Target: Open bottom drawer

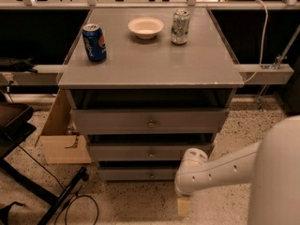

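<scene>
Nearest: the white arm [220, 170] enters from the lower right. Its end effector [183, 207] points down at the speckled floor [140, 205], in front of the cabinet and right of centre. Whether it is released or clenched cannot be told; it grasps nothing.

Just behind it is the bottom drawer [136, 174], the lowest and slimmest of three grey fronts. It appears closed, with its small round knob [151, 175] at centre. The arm's joint covers the right end of this front.

Hazards, as judged:
- The end effector sits below and right of the knob. A poorly corrected approach could strike the floor or the drawer face.
- The knob is small, so a shallow or off-centre hold may slip off during the pull.
- The middle drawer [140, 152] lies directly above with a like knob; a high approach could open the wrong one.
- The arm stands in the drawer's outward path and could block it.
- A sharp pull might shake the cabinet and tip either can on the tabletop [150, 67].
- The black cable [75, 205] on the floor to the left is a snag risk for the base.

Markings: the blue can [94, 42] carries Pepsi colours and emblem. The green and silver can [180, 26] cannot be read, and the bowl [146, 27] is plain
</scene>
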### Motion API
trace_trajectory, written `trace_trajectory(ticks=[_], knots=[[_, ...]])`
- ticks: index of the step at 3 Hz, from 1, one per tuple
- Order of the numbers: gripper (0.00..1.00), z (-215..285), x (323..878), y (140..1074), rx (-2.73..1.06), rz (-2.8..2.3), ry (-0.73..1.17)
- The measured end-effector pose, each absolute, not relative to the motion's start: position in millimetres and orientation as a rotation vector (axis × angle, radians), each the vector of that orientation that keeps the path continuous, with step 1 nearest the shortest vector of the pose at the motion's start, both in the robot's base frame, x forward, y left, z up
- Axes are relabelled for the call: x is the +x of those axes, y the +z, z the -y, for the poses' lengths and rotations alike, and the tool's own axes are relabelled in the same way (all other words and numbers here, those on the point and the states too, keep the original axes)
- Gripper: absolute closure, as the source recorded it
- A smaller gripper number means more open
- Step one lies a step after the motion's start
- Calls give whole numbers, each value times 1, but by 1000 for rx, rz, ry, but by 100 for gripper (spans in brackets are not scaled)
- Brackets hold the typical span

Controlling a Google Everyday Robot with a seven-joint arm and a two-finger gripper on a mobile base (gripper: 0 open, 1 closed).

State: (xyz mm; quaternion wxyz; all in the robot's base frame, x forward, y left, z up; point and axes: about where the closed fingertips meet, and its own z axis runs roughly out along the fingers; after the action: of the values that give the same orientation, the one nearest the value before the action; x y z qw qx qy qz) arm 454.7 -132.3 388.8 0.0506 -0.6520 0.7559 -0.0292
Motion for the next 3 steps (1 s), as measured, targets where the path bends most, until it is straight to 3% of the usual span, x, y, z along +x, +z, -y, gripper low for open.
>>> trace_trajectory(ticks=[2, 3], knots=[[0, 144, 527, 309, -1992, -2236, -145], [0, 145, 535, 305, -1984, -2236, -149]])
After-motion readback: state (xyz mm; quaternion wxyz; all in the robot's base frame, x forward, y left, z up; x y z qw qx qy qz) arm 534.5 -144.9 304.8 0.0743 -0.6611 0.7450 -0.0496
